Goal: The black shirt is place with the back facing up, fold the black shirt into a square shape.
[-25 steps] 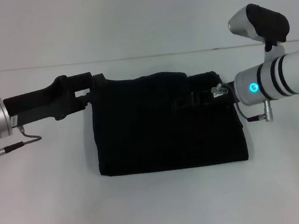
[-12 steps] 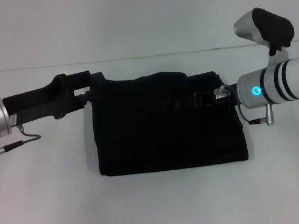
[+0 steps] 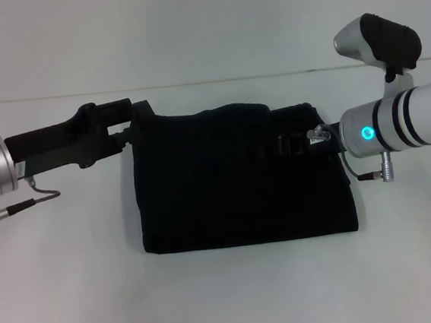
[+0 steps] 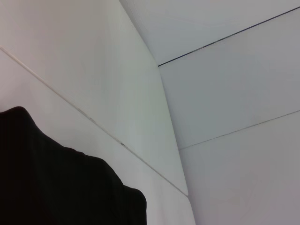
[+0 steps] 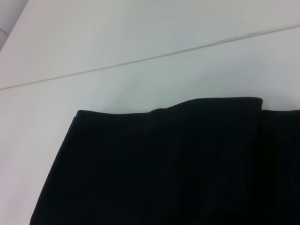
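left claw [image 3: 137,127] holding still | both claws' grip: cannot tell | black shirt [image 3: 240,178] far edge: right wrist only

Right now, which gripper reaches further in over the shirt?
The right gripper: it lies over the black shirt, well inside its far right corner. The left gripper sits only at the far left corner, at the fabric's edge.

A bare lab-like test bay — plain white table [image 3: 229,298], blank white wall panels [image 4: 225,93].
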Motion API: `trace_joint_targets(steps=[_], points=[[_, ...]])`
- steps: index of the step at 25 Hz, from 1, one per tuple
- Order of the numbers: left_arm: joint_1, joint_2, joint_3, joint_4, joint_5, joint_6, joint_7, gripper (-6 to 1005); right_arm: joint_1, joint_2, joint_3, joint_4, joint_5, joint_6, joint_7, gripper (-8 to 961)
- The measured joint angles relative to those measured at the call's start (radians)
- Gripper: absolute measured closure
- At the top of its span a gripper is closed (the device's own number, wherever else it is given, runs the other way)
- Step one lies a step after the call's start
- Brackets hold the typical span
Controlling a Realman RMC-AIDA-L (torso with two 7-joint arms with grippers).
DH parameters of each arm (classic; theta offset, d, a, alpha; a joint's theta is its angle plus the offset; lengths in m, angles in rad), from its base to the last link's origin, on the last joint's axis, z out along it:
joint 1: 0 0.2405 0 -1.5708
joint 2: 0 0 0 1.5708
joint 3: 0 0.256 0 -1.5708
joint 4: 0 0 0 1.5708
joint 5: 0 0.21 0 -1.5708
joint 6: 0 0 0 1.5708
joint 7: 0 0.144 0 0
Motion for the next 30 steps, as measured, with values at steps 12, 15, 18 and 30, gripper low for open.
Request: trace_joint_targets(steps=[12, 15, 18, 30], points=[[0.000, 0.000, -0.015, -0.003, -0.001, -0.002, 0.000, 420, -0.003, -0.001, -0.006, -0.008, 0.004, -0.003, -0.004, 800], [0.001, 0.000, -0.017, -0.003, -0.002, -0.001, 0.000, 419, 0.001, -0.001, -0.006, -0.012, 0.004, -0.015, -0.019, 886], [0.003, 0.000, -0.025, -0.003, -0.002, 0.000, 0.000, 419, -0.002, -0.002, -0.004, -0.038, 0.004, -0.041, -0.017, 923], [0.009, 0.000, -0.027, -0.003, -0.036, 0.000, 0.000, 419, -0.114, -0.007, -0.094, -0.387, -0.032, -0.241, 0.178, 943]])
